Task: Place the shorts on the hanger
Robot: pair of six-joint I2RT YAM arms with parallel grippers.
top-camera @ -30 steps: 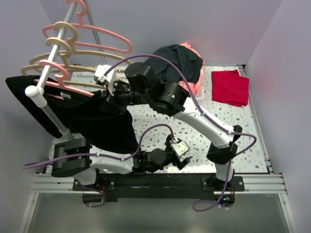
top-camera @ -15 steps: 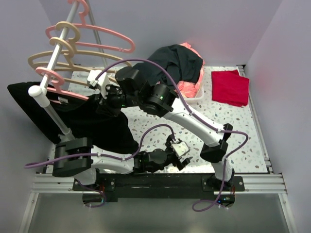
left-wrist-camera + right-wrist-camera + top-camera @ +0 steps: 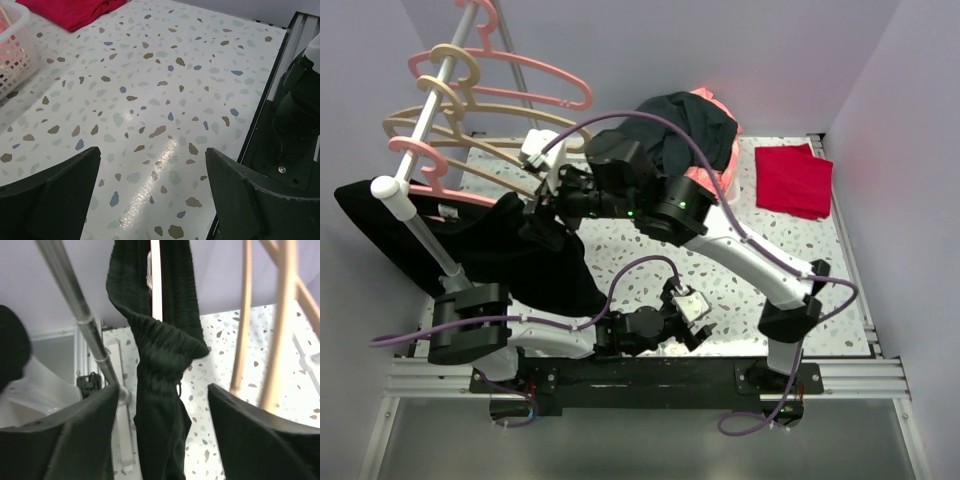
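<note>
While the right gripper (image 3: pixel 163 390) is sitting released, the shorts (image 3: pixel 160 430) are hanging between its jaws over the hanger (image 3: pixel 156 285), looking soft and slidey, so I'm thinking pinch the bunched fold; left gripper's (image 3: pixel 152 155) gaping empty.

shorts (image 3: pixel 160 390) cover most of the hanger (image 3: pixel 155 285).

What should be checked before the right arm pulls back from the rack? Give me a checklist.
1. Right pincer open, fingers apart from shorts: ok.
2. Shorts draped over both sides of the hanger: ok.
3. Hanger hooked on rail: ok, in the top view.
4. Left pincer open, empty, over table: ok.
5. Room between right pincer and beige hangers: cannot tell.
</note>
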